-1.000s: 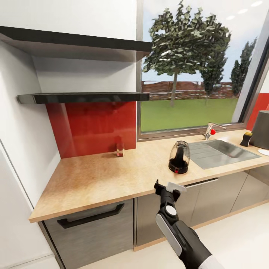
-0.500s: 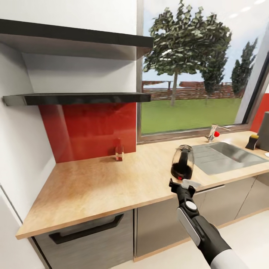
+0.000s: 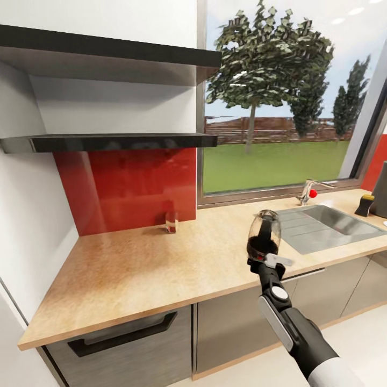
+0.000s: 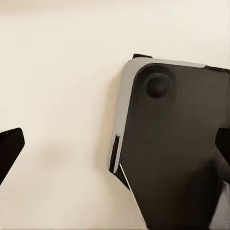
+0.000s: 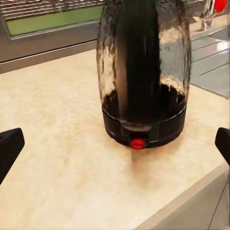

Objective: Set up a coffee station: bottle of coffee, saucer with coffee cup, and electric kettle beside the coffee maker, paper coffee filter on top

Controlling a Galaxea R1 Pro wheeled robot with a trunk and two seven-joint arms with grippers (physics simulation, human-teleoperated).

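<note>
Kitchen countertop (image 3: 161, 269): small glass (image 3: 171, 221) by the red backsplash. Electric kettle (image 3: 263, 235): standing left of the sink (image 3: 322, 226), not yet moved. Right gripper (image 3: 267, 262): fingers wide apart, empty, just before the kettle. Coffee maker (image 3: 380, 191): far right edge, bottle of coffee (image 3: 366, 204) beside it. Left gripper (image 4: 115, 143): fingertips spread, empty. Kettle placement judged pending.
</note>
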